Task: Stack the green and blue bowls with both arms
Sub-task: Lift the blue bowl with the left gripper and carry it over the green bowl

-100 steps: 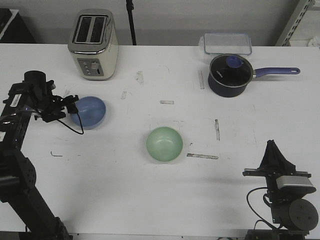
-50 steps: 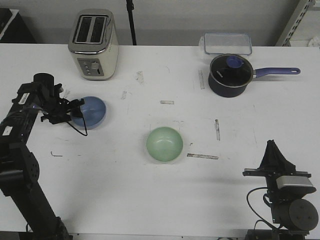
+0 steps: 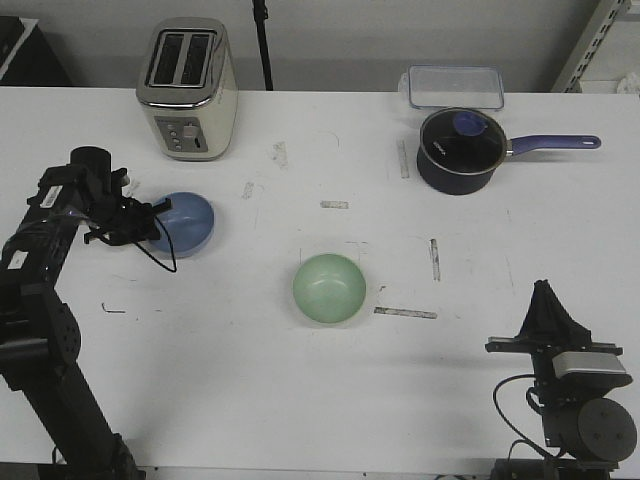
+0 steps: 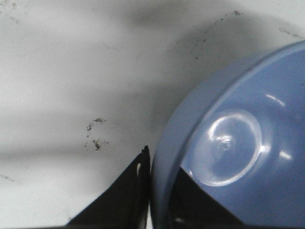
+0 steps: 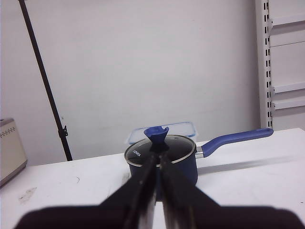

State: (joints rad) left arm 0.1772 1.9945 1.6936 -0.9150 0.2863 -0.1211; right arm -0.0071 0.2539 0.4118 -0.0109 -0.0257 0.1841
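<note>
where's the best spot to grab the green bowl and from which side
Grip the green bowl by its thin rim, one finger inside and one outside. It sits upright and open with no handle, so the wall is the only hold. Its right edge, facing the idle right pincer, looks easiest. The left pincer already straddles the blue bowl rim the same way.

saucepan lid (image 5: 160,145): short white brand word printed near the rim, reads roughly "KONKA", letters small, not certain
same lid, front view (image 3: 459,137): white print near the left edge of the glass, too small to read
left arm stickers (image 3: 52,199): white labels on the black links, print not legible
toaster (image 3: 187,88): front control panel with buttons, markings too small to make out
right wrist unit (image 3: 580,365): grey plate on top, no readable text
desk (image 3: 250,380): only scuffs and tape marks, no lettering
</note>
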